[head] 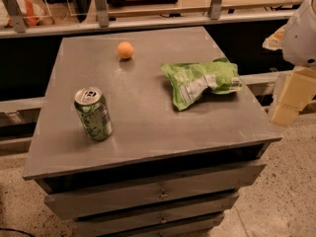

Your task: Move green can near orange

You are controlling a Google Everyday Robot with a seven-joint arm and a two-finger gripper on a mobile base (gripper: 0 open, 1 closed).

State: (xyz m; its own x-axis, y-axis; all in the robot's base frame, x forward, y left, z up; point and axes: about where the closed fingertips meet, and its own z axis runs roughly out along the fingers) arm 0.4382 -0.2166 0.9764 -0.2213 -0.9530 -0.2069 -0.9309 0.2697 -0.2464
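The green can (93,114) stands upright near the front left of the grey cabinet top (143,112), its silver top and pull tab showing. The orange (125,50) lies at the back of the top, left of centre, well apart from the can. My gripper (290,101) is at the right edge of the view, off the cabinet's right side and well above its top, below the white arm housing (302,31). It is far from both the can and the orange and holds nothing that I can see.
A crumpled light-green chip bag (201,82) lies on the right half of the top, between my gripper's side and the orange. The cabinet has drawers (158,194) in front. A railing with glass panels (148,19) runs behind it.
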